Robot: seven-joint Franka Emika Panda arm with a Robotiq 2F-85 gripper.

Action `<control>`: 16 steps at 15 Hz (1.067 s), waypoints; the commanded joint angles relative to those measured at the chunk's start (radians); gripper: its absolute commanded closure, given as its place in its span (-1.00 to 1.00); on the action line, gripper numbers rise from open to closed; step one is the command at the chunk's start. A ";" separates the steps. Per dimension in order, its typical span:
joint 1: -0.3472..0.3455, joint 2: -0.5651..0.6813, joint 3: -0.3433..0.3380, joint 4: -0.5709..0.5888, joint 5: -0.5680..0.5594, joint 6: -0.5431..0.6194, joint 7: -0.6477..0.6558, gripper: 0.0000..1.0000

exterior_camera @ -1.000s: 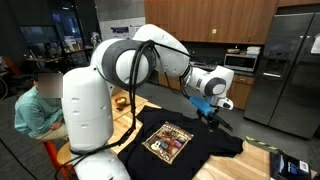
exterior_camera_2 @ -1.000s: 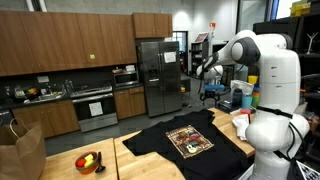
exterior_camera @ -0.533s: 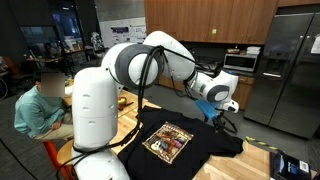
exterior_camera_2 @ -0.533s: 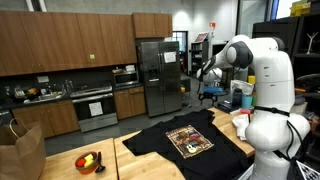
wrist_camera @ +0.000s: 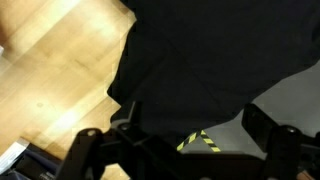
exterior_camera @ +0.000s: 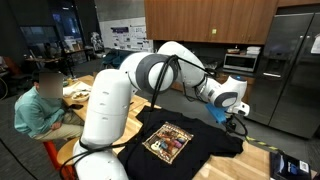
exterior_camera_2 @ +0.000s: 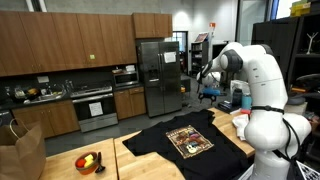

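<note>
My claw [exterior_camera: 234, 118] hangs with its 2 fingers spread wide, gripping nothing, above the black T-shirt [exterior_camera: 205, 142] lying flat on the wooden table [wrist_camera: 50, 70]. The wrist view is blurry, but I seem to be over the shirt's far edge. Nothing is grasped yet.

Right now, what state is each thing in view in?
Gripper: fingers wide apart, holding nothing.
T-shirt: spread flat on the table, print facing up.
Fridge: doors shut.
Bowl: upright, fruit inside.
Paper bag: standing upright, top open.
</note>
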 commanded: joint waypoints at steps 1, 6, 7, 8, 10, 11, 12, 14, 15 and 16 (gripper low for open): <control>-0.028 0.116 -0.004 0.138 -0.031 0.045 -0.021 -1.00; -0.058 0.220 0.007 0.261 -0.099 0.029 -0.057 -1.00; -0.060 0.210 0.005 0.244 -0.117 0.026 -0.079 -1.00; -0.064 0.206 0.005 0.233 -0.132 0.033 -0.105 -1.00; -0.059 0.216 0.008 0.228 -0.130 0.054 -0.079 -1.00; -0.060 0.217 0.008 0.228 -0.131 0.054 -0.084 -1.00; -0.060 0.218 0.008 0.228 -0.131 0.054 -0.084 -1.00; -0.059 0.220 0.010 0.228 -0.131 0.054 -0.084 -1.00; -0.059 0.220 0.011 0.228 -0.131 0.054 -0.084 -1.00; -0.058 0.221 0.011 0.228 -0.131 0.054 -0.084 -1.00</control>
